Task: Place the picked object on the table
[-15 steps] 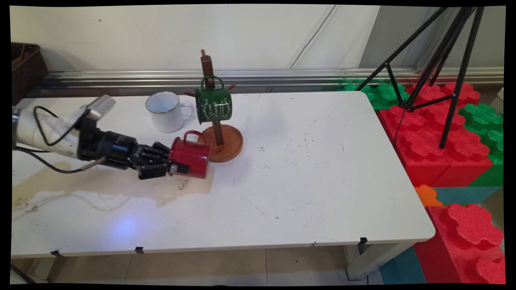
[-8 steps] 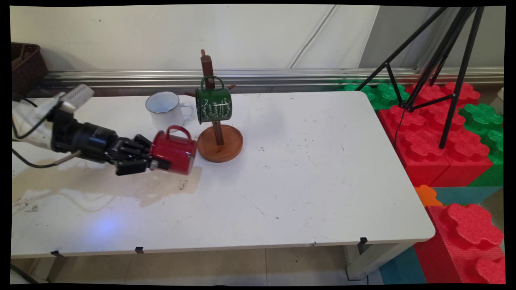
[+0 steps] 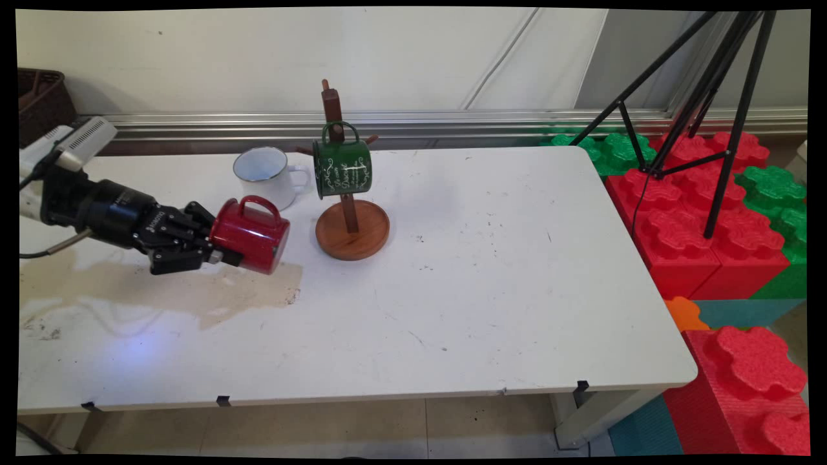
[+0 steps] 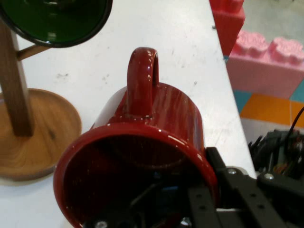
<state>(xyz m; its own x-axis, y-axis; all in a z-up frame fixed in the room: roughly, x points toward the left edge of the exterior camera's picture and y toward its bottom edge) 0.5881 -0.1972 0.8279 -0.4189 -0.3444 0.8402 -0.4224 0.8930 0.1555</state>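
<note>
Red mug point(image 3: 249, 235) in clamped fingers point(image 3: 227, 257)

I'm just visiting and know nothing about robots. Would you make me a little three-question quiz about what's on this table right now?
1. True or false: the black two-finger pincer grips the glossy red enamel mug by its rim.
2. Which mug hangs on the brown wooden mug tree? A) the dark green lettered mug B) the white enamel mug C) the red one
3. Fill in: the white mug stands on the white table, to the tree's ____ in the main view.

Key: 1 true; 2 A; 3 left.
</note>
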